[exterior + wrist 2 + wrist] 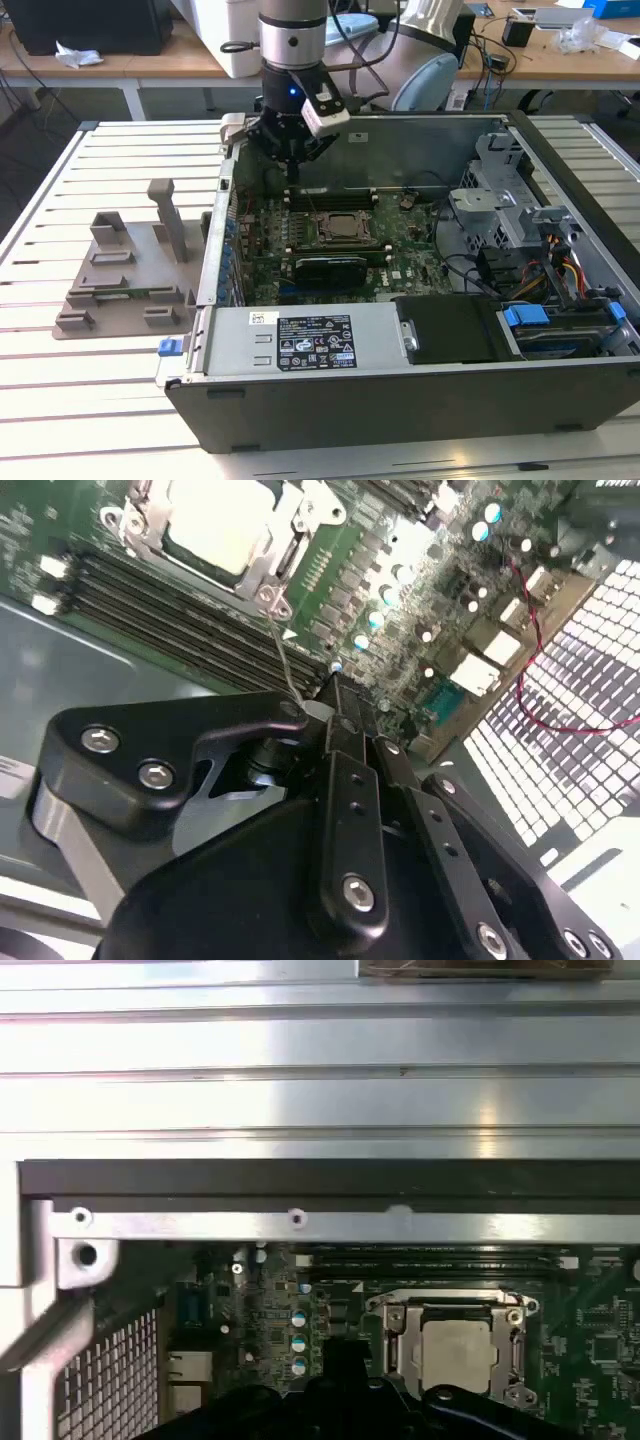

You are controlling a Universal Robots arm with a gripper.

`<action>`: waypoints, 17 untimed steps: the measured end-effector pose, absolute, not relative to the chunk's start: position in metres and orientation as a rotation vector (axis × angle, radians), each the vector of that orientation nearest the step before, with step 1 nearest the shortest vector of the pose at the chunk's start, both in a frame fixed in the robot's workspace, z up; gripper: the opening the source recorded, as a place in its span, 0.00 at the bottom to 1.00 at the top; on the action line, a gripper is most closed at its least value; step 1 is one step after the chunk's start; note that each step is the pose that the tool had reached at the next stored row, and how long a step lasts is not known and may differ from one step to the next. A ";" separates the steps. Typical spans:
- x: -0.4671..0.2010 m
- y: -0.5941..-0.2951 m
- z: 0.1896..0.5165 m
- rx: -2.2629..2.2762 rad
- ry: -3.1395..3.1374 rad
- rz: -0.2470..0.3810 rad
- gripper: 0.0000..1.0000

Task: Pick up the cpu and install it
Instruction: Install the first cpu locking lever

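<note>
One cpu [457, 1348] seated in socket [345, 230]; gripper [292, 160] above case rear edge beside socket, claw pinched narrow, apparently empty. Judgement: avoid socket lever wire [283, 660].

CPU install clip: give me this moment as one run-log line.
cpu: seated in socket | hand: shut, holding nothing, above board beside socket | tray: outside case

Even indoor light; glare whitens the cpu [215, 525]; nearby gripper [340, 715] looks soft.
</note>
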State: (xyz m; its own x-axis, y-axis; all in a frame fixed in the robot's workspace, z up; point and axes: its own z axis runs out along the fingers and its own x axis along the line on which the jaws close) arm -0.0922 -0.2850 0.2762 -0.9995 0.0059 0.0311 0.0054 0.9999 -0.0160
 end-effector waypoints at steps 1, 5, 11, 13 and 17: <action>-0.096 -0.281 0.266 -0.009 -3.110 0.026 0.11; -0.084 -0.279 0.265 -0.007 -3.110 0.026 0.11; -0.049 -0.279 0.263 -0.003 -3.094 0.021 0.11; -0.044 -0.279 0.262 -0.002 -3.090 0.010 0.11; -0.034 -0.279 0.257 -0.002 -3.085 -0.002 0.11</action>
